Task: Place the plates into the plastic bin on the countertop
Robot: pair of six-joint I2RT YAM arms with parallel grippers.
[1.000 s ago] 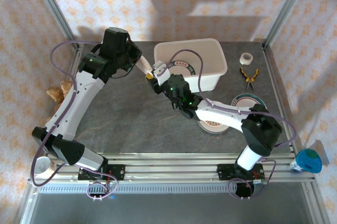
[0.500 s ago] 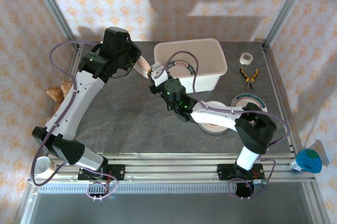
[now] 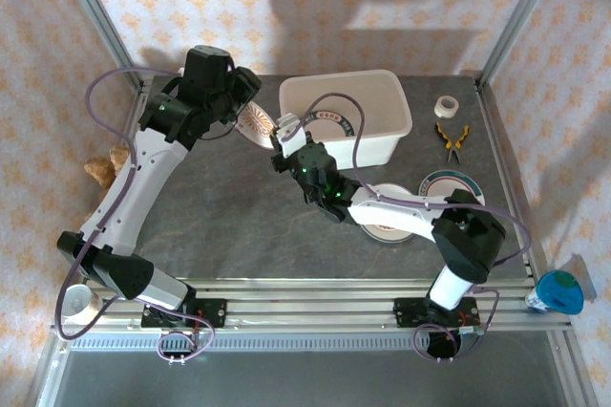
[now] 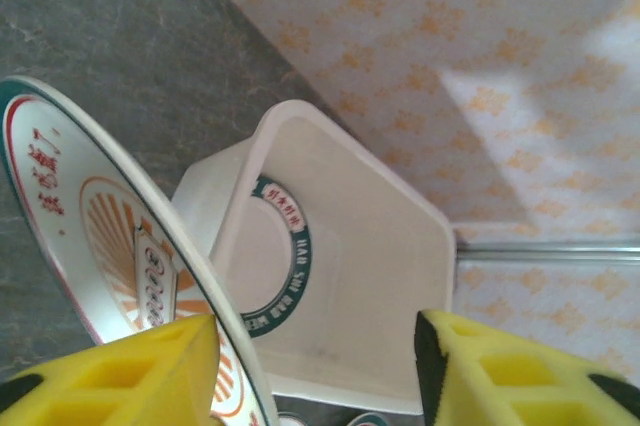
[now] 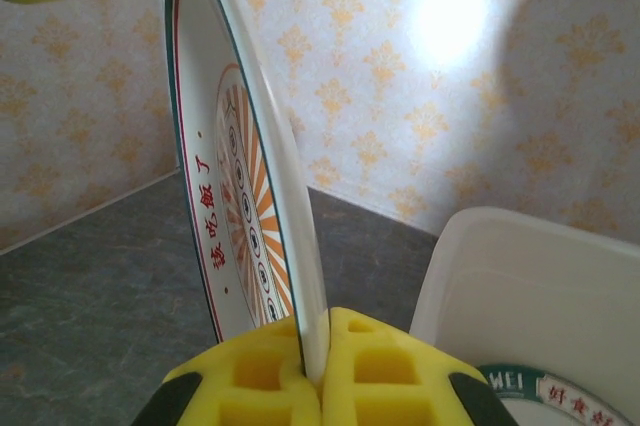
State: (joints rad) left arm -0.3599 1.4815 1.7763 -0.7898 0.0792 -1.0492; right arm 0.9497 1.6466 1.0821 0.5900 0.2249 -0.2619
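Observation:
An orange-centred plate [image 3: 256, 124] stands on edge in the air just left of the plastic bin [image 3: 380, 144]. My right gripper [image 5: 316, 366] is shut on that plate's [image 5: 240, 206] lower rim. My left gripper [image 4: 315, 351] is open, and the plate [image 4: 100, 246] leans against its left finger [image 4: 120, 376]. In the top view the left gripper [image 3: 245, 92] hangs above the plate. A teal-rimmed plate [image 4: 262, 256] lies inside the bin [image 4: 390, 236]. Two more plates [image 3: 449, 183] [image 3: 387, 227] rest on the countertop [image 3: 220, 206] by the right arm.
A white tape roll [image 3: 446, 105] and yellow-handled pliers [image 3: 452, 139] lie right of the bin. Aluminium posts [image 3: 95, 15] frame the back corners. A brown soft thing [image 3: 103, 168] sits off the left edge, and a blue-topped object [image 3: 558, 290] sits off the right.
The left gripper has opened and let go of the orange plate's upper rim. The right gripper has shut on its lower rim, and the plate now tilts further over.

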